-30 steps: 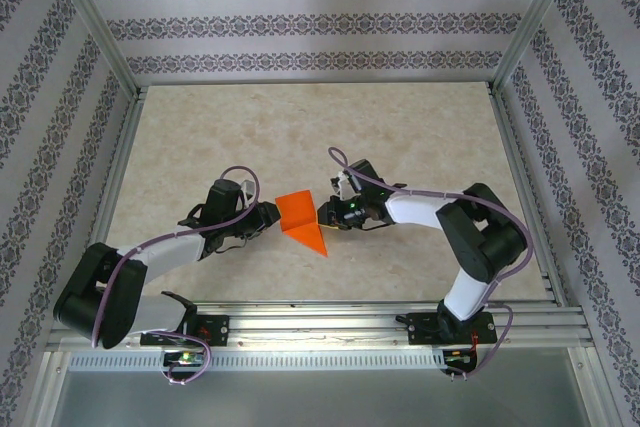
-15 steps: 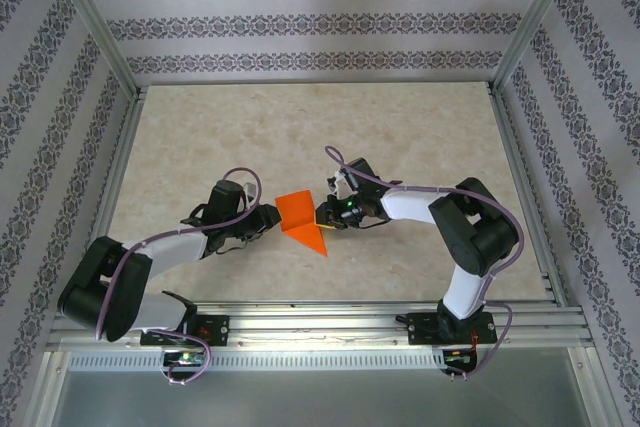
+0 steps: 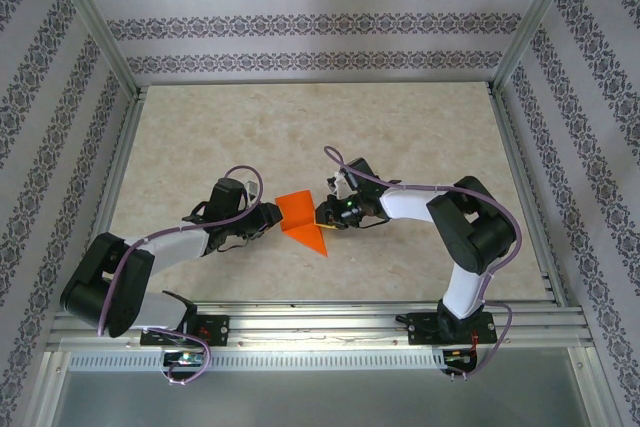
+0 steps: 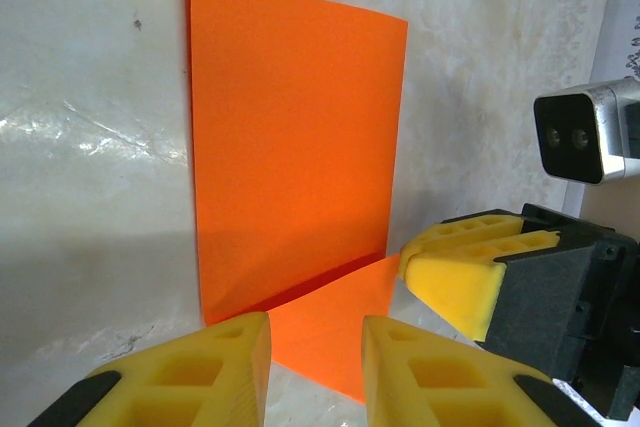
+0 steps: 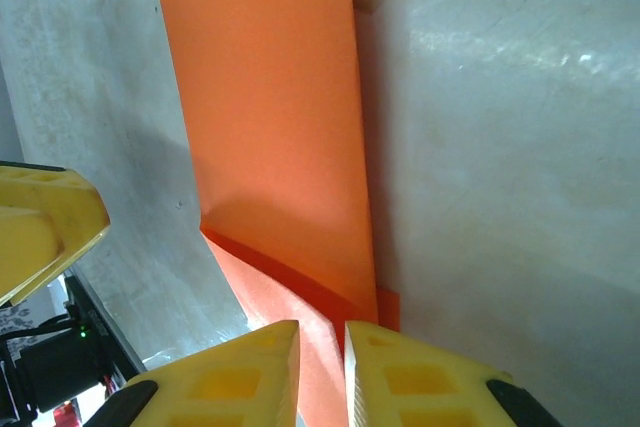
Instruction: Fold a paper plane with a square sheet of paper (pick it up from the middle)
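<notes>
Square sheet of paper, folded, on table; left gripper jaws slightly parted, right gripper jaws nearly closed, hold unclear.

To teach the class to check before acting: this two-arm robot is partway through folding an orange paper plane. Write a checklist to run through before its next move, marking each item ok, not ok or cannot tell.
1. The square sheet of paper lies on the table between the two grippers: ok.
2. Folding has begun, with a triangular flap at the end nearer the arm bases: ok.
3. The flap is pressed flat: cannot tell; a shadow line runs along it.
4. The left gripper has its fingers apart, ready to close: ok.
5. The right gripper has a grip on the paper's edge: cannot tell.
6. The grippers are clear of each other: ok, close but apart.
</notes>
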Robot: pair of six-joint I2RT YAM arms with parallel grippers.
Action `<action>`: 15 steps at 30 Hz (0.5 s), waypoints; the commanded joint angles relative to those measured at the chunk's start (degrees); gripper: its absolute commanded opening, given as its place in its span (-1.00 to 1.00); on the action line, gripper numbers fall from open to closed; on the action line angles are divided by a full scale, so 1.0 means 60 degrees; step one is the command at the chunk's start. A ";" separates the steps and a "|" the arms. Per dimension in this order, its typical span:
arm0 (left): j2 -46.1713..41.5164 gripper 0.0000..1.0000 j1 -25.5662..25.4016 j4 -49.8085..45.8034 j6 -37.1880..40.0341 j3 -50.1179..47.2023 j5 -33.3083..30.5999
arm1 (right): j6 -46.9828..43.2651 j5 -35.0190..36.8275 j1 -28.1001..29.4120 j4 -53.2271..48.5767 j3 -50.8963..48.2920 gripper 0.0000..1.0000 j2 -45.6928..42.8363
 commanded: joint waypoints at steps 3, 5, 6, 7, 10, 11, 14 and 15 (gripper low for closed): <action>0.0182 -0.39 0.0060 -0.0029 -0.0065 0.0197 0.0152 | -0.0126 -0.0166 -0.0097 0.0077 0.0017 -0.59 0.0031; 0.0201 -0.38 0.0068 -0.0014 -0.0069 0.0175 0.0154 | -0.0062 -0.0273 -0.0072 0.0154 0.0030 -0.59 0.0158; 0.0218 -0.38 0.0071 -0.0021 -0.0080 0.0179 0.0165 | -0.0069 -0.0308 -0.0054 0.0171 0.0043 -0.61 0.0197; 0.0243 -0.38 0.0066 -0.0028 -0.0080 0.0183 0.0176 | -0.0065 -0.0331 -0.0039 0.0173 0.0060 -0.62 0.0220; 0.0276 -0.37 0.0067 -0.0013 -0.0080 0.0161 0.0203 | -0.0069 -0.0393 -0.0024 0.0190 0.0090 -0.69 0.0323; 0.0291 -0.37 0.0068 -0.0024 -0.0073 0.0162 0.0198 | -0.0061 -0.0371 -0.0026 0.0202 0.0077 -0.70 0.0338; 0.0317 -0.37 0.0060 -0.0014 -0.0073 0.0168 0.0220 | -0.0076 -0.0378 -0.0042 0.0228 0.0050 -0.79 0.0310; 0.0317 -0.37 0.0067 -0.0013 -0.0080 0.0165 0.0214 | -0.0076 -0.0373 -0.0039 0.0246 0.0033 -0.79 0.0260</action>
